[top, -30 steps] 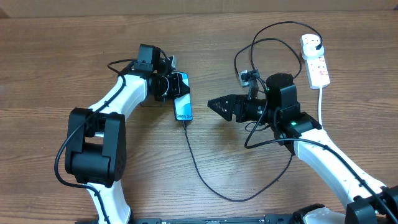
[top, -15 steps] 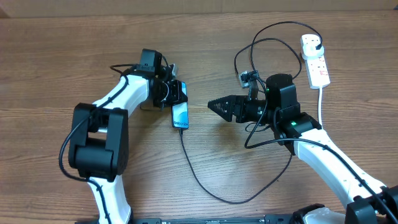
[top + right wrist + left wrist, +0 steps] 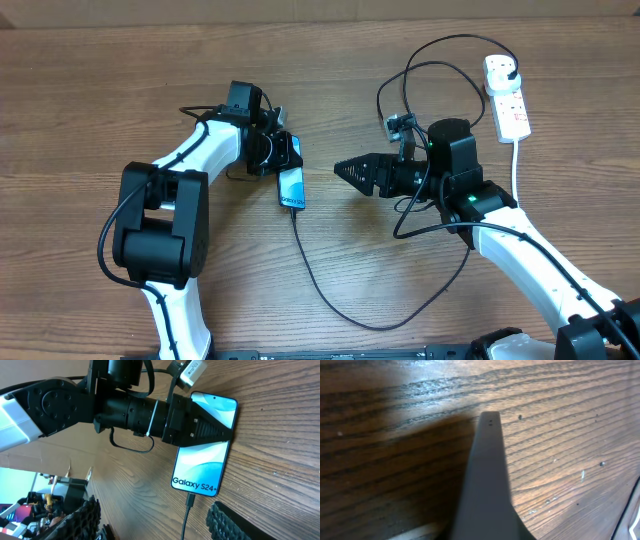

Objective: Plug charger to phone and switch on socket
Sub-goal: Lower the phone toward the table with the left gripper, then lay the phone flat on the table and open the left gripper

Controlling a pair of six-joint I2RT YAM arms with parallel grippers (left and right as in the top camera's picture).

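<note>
The right gripper is open and empty, its fingers spread wide in its wrist view. It points at the phone, which lies on the surface with its long axis running far to near. The left gripper has one finger laid across the far half of the screen; the other finger is hidden, so I cannot tell whether it clamps the phone. The charger already sits in the phone's near short edge, so the switch looks to be what is left. The socket lies behind the right gripper, toward the far right corner, its long axis also far to near. The right arm is much the nearer but would have to turn about. Loops of charger cable hang between them, the surface's far edge is close, and the white cord trails nearward beside that arm.
</note>
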